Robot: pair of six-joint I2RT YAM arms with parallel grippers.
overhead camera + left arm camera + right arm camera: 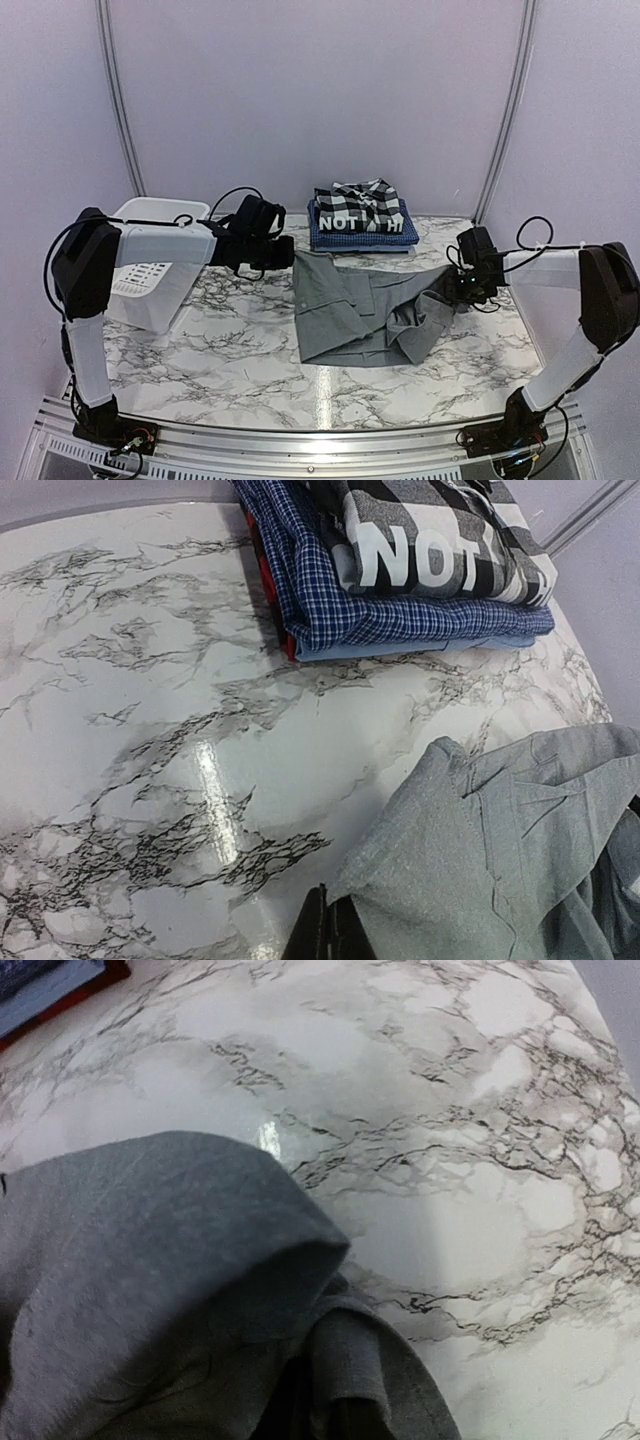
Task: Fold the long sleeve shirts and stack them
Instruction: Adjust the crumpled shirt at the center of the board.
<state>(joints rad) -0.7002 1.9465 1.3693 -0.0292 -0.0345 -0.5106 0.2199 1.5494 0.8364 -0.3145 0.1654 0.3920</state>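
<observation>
grey shirt [350,310] mid-table, long axis left-right, spanning both arms. left gripper [288,252] clenched on its far-left corner. right gripper [455,287] at raised right end; cloth hides fingers, can't tell grip. folded stack [362,220] just behind.

A table [250,350] with a glossy white marble-look top, veined in grey and black, takes up most of the space. A bright glare [325,385] streaks its near middle. A ribbed metal rail [300,440] runs along the near edge. Behind stands a plain pale lilac wall [310,90] in 3 panels, split by 2 slim grey strips [118,100] that lean outward toward the top. The light is soft and even.
</observation>
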